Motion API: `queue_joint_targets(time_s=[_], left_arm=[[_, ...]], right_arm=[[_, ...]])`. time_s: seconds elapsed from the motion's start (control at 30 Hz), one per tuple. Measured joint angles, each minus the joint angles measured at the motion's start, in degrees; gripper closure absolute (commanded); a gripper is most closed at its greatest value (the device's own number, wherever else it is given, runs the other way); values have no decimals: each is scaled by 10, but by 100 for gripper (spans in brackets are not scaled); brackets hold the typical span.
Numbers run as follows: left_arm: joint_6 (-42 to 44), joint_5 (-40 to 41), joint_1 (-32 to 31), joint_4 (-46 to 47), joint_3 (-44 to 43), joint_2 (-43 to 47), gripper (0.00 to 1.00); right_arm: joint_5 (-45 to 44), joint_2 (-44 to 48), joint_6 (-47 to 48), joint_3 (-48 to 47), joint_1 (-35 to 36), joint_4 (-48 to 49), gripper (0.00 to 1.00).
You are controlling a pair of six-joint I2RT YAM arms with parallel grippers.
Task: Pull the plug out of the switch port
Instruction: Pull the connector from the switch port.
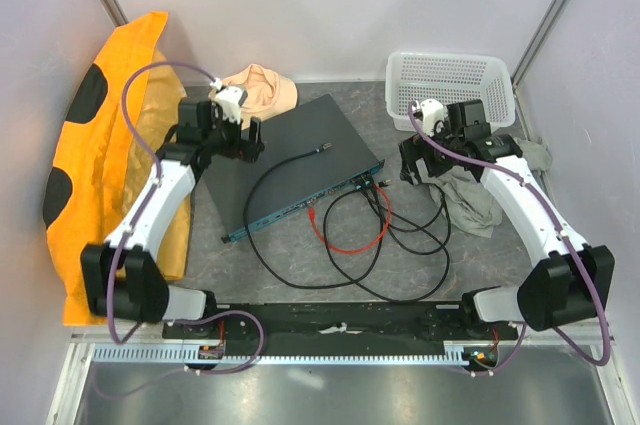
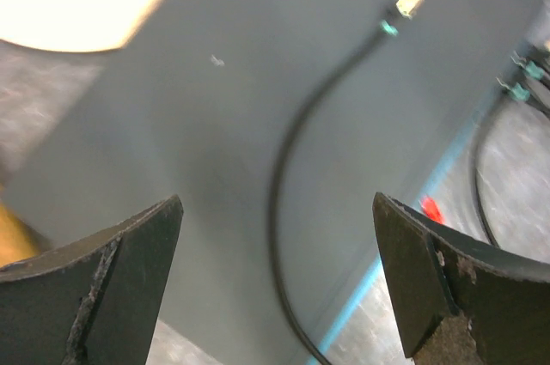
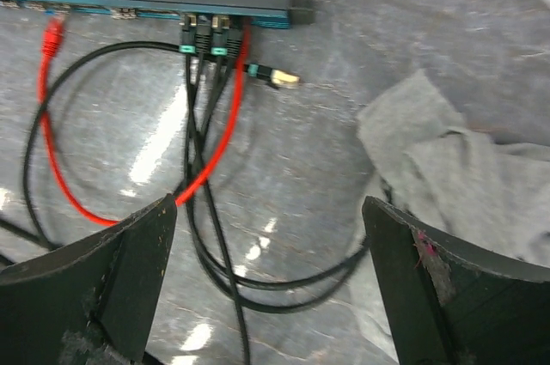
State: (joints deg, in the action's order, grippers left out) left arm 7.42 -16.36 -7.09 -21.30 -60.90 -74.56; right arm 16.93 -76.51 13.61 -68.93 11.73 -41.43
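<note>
**Top external view.** We list the switch as a flat dark box lying at a slant on the table. Its long axis runs from near-left to far-right, and its teal front face is turned toward the arm bases. The seated plugs cluster at the right end of that face. The right gripper hangs just beside that end, released and empty. The left gripper is over the switch's far-left corner, well apart from the plugs. We judge the right arm the nearer one for the pull.

**Left wrist view.** The jaws are spread wide with nothing between them. Below is the blue-grey top of the switch, with a loose cable end lying on it. The plugs show only at the right margin.

**Right wrist view.** The jaws are likewise wide and bare. The front face runs straight across the top of the frame, ahead of the fingers. Two teal-collared black plugs are seated side by side near its right corner, with their cords trailing toward the gripper. A pull would come straight back along that line. A red cable loops alongside, an unplugged connector lies just below, and a grey cloth is to the right.
</note>
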Motion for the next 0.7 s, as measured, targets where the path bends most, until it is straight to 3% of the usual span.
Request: queue_joint_targets(time_s=[0.3, 0.43, 0.7], left_arm=[[-1, 75, 6, -22, -175, -242, 2], [-23, 78, 31, -49, -241, -341, 2], [-40, 65, 108, -74, -304, -401, 3]], right_arm=[[54, -22, -37, 4, 0, 8, 2], [80, -37, -31, 17, 1, 12, 13], [95, -225, -34, -44, 14, 17, 20]])
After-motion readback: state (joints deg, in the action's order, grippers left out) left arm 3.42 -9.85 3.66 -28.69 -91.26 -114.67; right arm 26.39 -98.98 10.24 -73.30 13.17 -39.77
